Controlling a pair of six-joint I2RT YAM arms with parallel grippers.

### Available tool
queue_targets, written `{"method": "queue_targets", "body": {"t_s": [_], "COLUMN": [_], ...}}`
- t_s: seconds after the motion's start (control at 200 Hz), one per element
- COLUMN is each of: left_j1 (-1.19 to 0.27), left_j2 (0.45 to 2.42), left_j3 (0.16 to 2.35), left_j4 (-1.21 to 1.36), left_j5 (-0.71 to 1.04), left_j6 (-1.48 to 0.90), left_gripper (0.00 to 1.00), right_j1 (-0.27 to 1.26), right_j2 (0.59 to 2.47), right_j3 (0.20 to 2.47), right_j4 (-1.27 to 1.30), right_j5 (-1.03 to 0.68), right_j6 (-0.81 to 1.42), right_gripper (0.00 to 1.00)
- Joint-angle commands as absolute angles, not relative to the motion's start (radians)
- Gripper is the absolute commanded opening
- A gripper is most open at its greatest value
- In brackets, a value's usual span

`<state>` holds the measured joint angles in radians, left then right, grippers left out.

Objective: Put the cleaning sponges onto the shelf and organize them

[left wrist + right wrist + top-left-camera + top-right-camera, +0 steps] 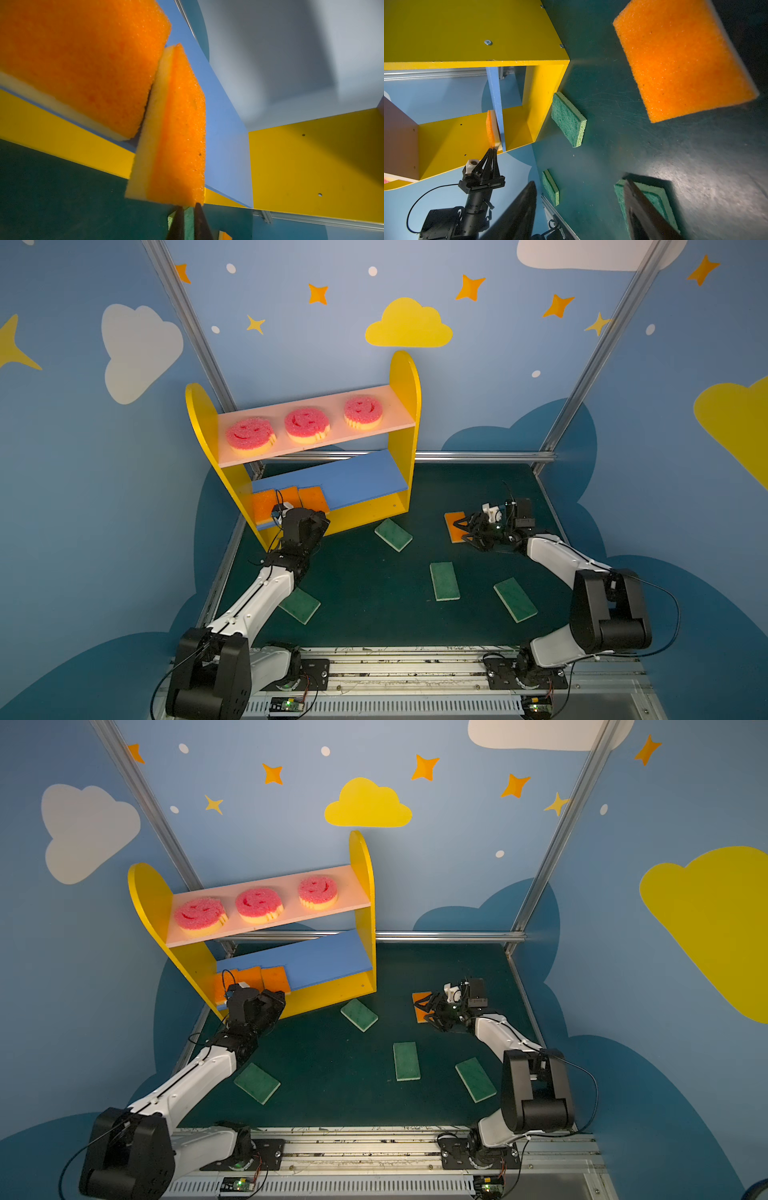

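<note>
**Top views.** The small shelf unit [405, 406] with yellow round-topped sides stands at the back of the dark green counter [374, 626]. Three round pink smiley-face sponges [306, 423] sit in a row on its pink upper board [395, 412]. Three orange rectangular sponges [313, 498] lie side by side at the left end of its blue lower board [365, 481], and the rest of that board is bare. The left tool [277, 515] is at the front edge of this orange row, its fingers hidden by the wrist. To the right of the shelf, the right tool [460, 530] hangs with jaws apart at a fourth orange sponge [451, 521], which lies flat on the counter. Four green rectangular sponges [444, 580] lie scattered in front of the shelf.

**Left wrist view.** Only this view gives the contact close up. The dark fingertips [200, 222] are nearly together, just at the near edge of one orange sponge on the shelf. Whether they nip it cannot be told.

**Right wrist view.** This view alone shows the left tool from the side, fingers together and tips touching that sponge at the shelf's blue board. It also shows the fourth orange sponge lying ahead of the right tool's spread fingers, not between them.

**Step in hand (judged).** The orange row is being filled, with three of four placed. The next move calls for the right tool to straddle the fourth orange sponge, close on it and carry it to the bare blue board beside the row. The green sponges come after that.
</note>
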<state>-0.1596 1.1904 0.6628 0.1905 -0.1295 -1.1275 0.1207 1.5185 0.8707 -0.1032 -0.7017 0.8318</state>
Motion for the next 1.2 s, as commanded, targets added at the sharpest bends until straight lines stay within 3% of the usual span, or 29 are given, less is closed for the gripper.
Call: {"method": "queue_targets", "body": {"t_s": [0.0, 0.395, 0.476, 0.631, 0.691, 0.806, 1.196], "left_j1": [-0.157, -0.172, -0.185, -0.284, -0.308, -0.314, -0.242], "left_j2": [1.196, 1.251, 1.256, 1.251, 1.258, 1.294, 1.298], "left_j3": [0.688, 0.73, 0.732, 0.75, 0.753, 0.758, 0.737], "left_j4": [0.196, 0.226, 0.229, 0.189, 0.181, 0.179, 0.176], "left_j5": [-0.113, -0.056, -0.045, -0.144, -0.173, -0.172, -0.206], "left_j6": [-1.117, -1.136, -1.138, -1.09, -1.085, -1.096, -1.114], "left_gripper": [0.06, 0.04, 0.13, 0.5, 0.58, 0.64, 0.68], "right_j1": [0.121, 0.121, 0.119, 0.12, 0.122, 0.123, 0.123], "right_j2": [1.532, 1.534, 1.53, 1.544, 1.548, 1.543, 1.535], "right_j3": [0.88, 0.866, 0.863, 0.862, 0.86, 0.858, 0.853], "right_j4": [-0.117, -0.102, -0.106, -0.087, -0.082, -0.087, -0.096], "right_j5": [-0.717, -0.723, -0.719, -0.726, -0.73, -0.73, -0.729], "right_j6": [0.824, 0.828, 0.822, 0.834, 0.839, 0.835, 0.825], "right_gripper": [0.65, 0.65, 0.65, 0.65, 0.65, 0.65, 0.65]}}
